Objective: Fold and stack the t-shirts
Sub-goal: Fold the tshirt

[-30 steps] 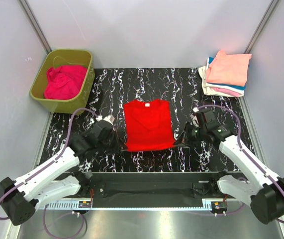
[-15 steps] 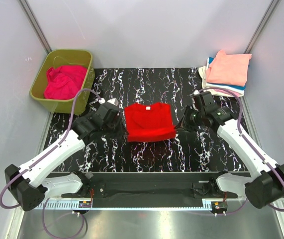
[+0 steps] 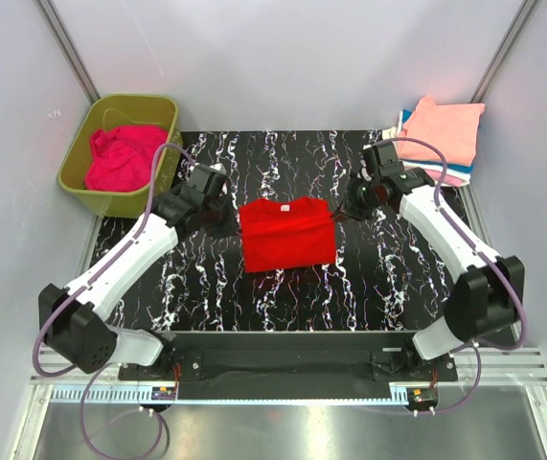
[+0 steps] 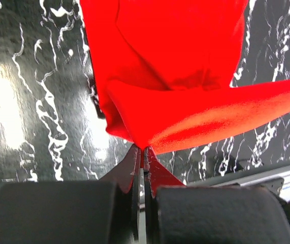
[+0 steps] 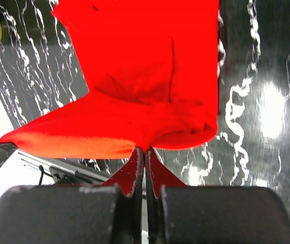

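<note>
A bright red t-shirt (image 3: pixel 287 234) lies folded over on itself at the middle of the black marbled table (image 3: pixel 283 302). My left gripper (image 3: pixel 227 218) is shut on its left corner, with red cloth (image 4: pixel 185 76) pinched between the fingertips. On the other side my right gripper (image 3: pixel 342 213) is shut on the right corner, and the red cloth (image 5: pixel 145 76) is stretched away from its jaws. A magenta-pink t-shirt (image 3: pixel 125 156) is bunched in the olive-green tub (image 3: pixel 74 165). Folded t-shirts (image 3: pixel 438 139), peach on top, are stacked at the back right.
The green tub stands off the table's back left corner. Grey walls close in on both sides and behind. A black rail (image 3: pixel 292 359) with the arm bases runs along the near edge.
Both grippers have carried the shirt's near hem away from the bases and over the rest of the shirt, shortening it by about a quarter. Both arms now reach farther back.
</note>
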